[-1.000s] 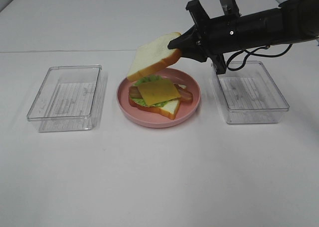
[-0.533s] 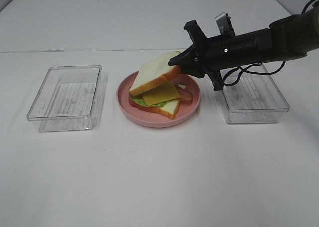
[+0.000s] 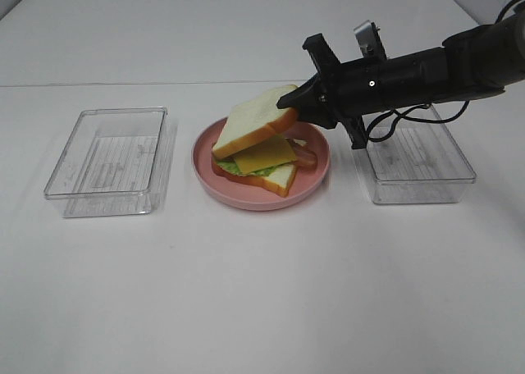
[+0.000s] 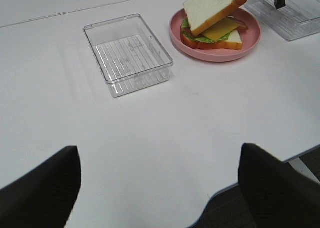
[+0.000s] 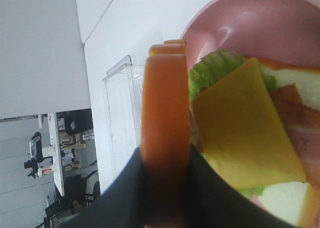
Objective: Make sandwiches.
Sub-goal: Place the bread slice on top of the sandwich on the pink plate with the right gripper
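Since two seconds ago your right gripper (image 3: 287, 103) has dropped the top bread slice (image 3: 254, 120) from high tilt to low over the stack on the pink plate (image 3: 316, 173); jaws pinch its crust edge. The slice's far end seems to touch the cheese (image 3: 264, 152), though it's hard to tell. Left gripper (image 4: 159, 188): only spread fingertips (image 4: 40, 188) show, empty. Bacon (image 3: 305, 155) mostly hidden.

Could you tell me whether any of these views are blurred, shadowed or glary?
Exterior high: evenly lit and sharp, soft shadows. Left wrist: sharp on the pink plate, dark claw tips out of focus. Right wrist: top bread slice fills the foreground, slightly soft.
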### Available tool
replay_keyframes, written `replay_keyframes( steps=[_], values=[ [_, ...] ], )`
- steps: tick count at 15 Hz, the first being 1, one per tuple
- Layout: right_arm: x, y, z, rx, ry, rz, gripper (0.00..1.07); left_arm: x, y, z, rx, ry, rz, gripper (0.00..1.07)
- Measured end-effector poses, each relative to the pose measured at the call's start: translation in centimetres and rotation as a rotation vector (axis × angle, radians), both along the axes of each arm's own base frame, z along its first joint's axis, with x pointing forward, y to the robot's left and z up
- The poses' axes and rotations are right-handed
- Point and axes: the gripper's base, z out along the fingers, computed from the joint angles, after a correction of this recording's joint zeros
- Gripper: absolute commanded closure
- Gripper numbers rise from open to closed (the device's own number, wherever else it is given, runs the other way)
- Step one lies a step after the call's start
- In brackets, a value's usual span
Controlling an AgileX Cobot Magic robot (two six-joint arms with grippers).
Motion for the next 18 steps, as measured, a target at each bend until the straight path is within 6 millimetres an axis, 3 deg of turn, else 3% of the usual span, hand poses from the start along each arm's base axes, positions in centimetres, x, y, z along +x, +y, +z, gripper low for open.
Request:
replay_keyframes(
  steps=[6, 11, 12, 15, 18],
  values=[
    [0.1, 0.3, 0.5, 0.059, -0.030, 0.000, 1.06, 0.0, 0.0, 0.0, 0.000, 0.000, 0.000, 0.26],
    [0.3, 0.3, -1.9, 0.059, 0.025, -0.014, 1.03, 0.0, 0.0, 0.0, 0.000, 0.000, 0.000, 0.26],
    [0.3, 0.3, -1.9, 0.060, 0.025, -0.014, 0.93, 0.0, 0.0, 0.0, 0.000, 0.000, 0.000, 0.26],
    [0.3, 0.3, -1.9, 0.060, 0.024, -0.014, 0.48, 0.0, 0.0, 0.0, 0.000, 0.000, 0.000, 0.26],
    [0.1, 0.2, -1.5, 0.037, 0.010, 0.015, 0.44, 0.0, 0.0, 0.0, 0.000, 0.000, 0.000, 0.26]
  ],
)
